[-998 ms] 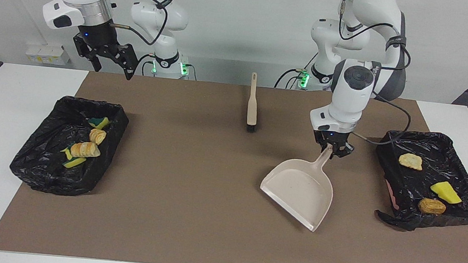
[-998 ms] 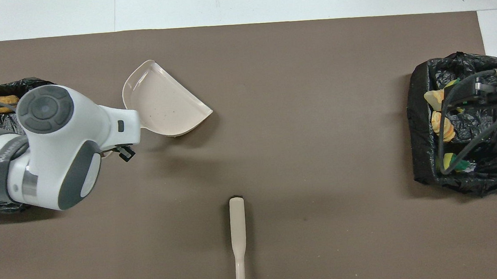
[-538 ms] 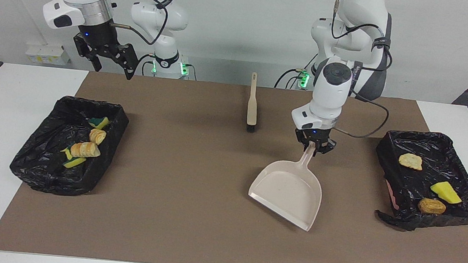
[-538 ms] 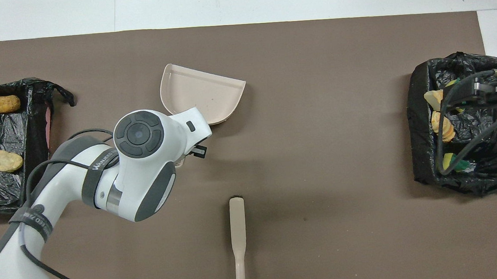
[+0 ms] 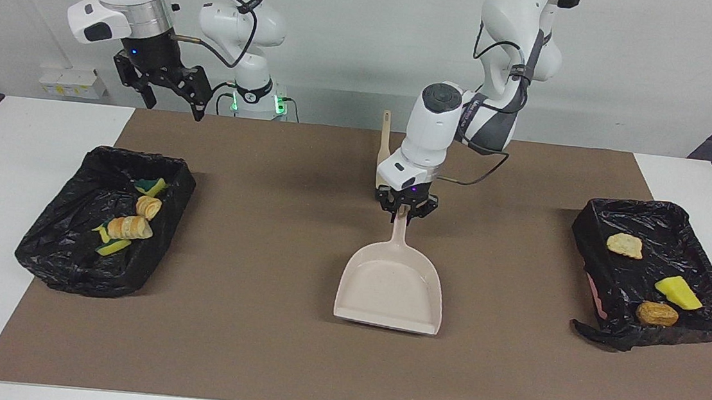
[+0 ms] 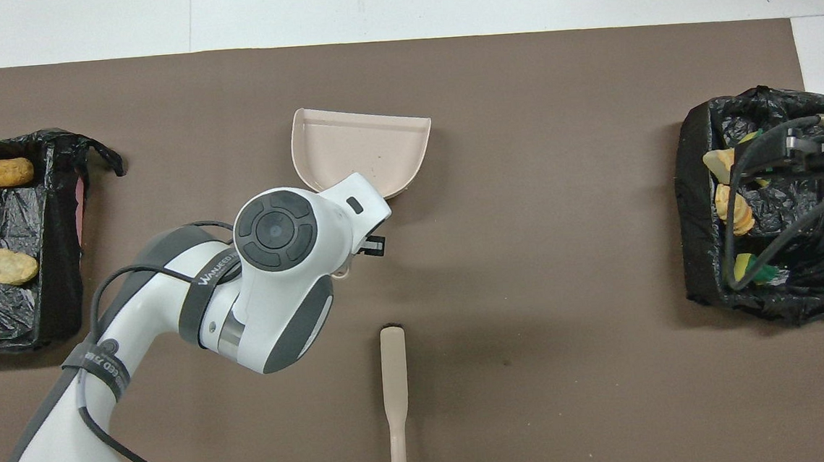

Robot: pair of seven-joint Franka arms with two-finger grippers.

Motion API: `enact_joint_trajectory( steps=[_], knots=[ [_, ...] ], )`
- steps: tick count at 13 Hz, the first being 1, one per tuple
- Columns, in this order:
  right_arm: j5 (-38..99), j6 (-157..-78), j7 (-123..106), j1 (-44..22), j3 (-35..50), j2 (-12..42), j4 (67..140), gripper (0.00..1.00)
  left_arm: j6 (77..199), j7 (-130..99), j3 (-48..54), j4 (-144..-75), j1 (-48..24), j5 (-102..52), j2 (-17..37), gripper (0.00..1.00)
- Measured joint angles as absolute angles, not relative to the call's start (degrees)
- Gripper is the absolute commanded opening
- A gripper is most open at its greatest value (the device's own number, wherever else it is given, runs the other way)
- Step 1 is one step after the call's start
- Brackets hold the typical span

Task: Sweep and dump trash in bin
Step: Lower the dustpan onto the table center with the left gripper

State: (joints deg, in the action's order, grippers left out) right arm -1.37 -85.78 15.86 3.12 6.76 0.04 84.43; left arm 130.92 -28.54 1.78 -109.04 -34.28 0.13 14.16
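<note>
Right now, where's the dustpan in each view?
Facing view: dustpan at centre, mouth toward the bottom edge, handle up in the left pincer.
Overhead view: dustpan above centre, handle hidden under the left arm.
Shared landmark: brush, nearer the robots than the dustpan.

I'm running a robotics lab bench here, not anyone's home. Two white arms are bolted at one edge of a white table (image 5: 25,152), their bases showing green status lights, with cables looping along their links. A brown mat (image 5: 290,362) covers the tabletop almost edge to edge as a staged work surface. Near each end of the mat sits a tray lined with black plastic bags (image 5: 603,247), holding foam and mock-food scraps. The wall is bare white, with a socket box (image 5: 73,82) mounted low.
</note>
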Motion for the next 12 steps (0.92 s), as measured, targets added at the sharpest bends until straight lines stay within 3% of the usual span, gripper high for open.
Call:
enact_joint_trajectory(
  steps=[5, 6, 7, 8, 10, 12],
  knots=[
    [-1.4, -85.8, 15.9, 3.1, 6.8, 0.0, 84.4, 1.0, 132.2, -31.9, 1.8, -109.8, -35.1, 0.0, 15.1, 0.0],
    [-1.4, -85.8, 15.9, 3.1, 6.8, 0.0, 84.4, 1.0, 132.2, -31.9, 1.7, -110.0, -35.1, 0.0, 15.1, 0.07],
    [-1.4, -85.8, 15.9, 3.1, 6.8, 0.0, 84.4, 1.0, 132.3, -31.9, 1.6, -110.2, -35.1, 0.0, 15.1, 0.51],
    [-1.4, -85.8, 15.9, 3.1, 6.8, 0.0, 84.4, 1.0, 132.3, -31.9, 1.4, -110.5, -35.0, 0.0, 15.1, 0.87],
    [-1.4, -85.8, 15.9, 3.1, 6.8, 0.0, 84.3, 1.0, 132.4, -31.9, 0.7, -110.6, -34.7, 0.0, 15.1, 1.0],
    [-1.4, -85.8, 15.9, 3.1, 6.8, 0.0, 84.3, 1.0, 132.4, -31.9, 0.3, -110.6, -34.0, 0.0, 15.1, 1.0]
  ],
)
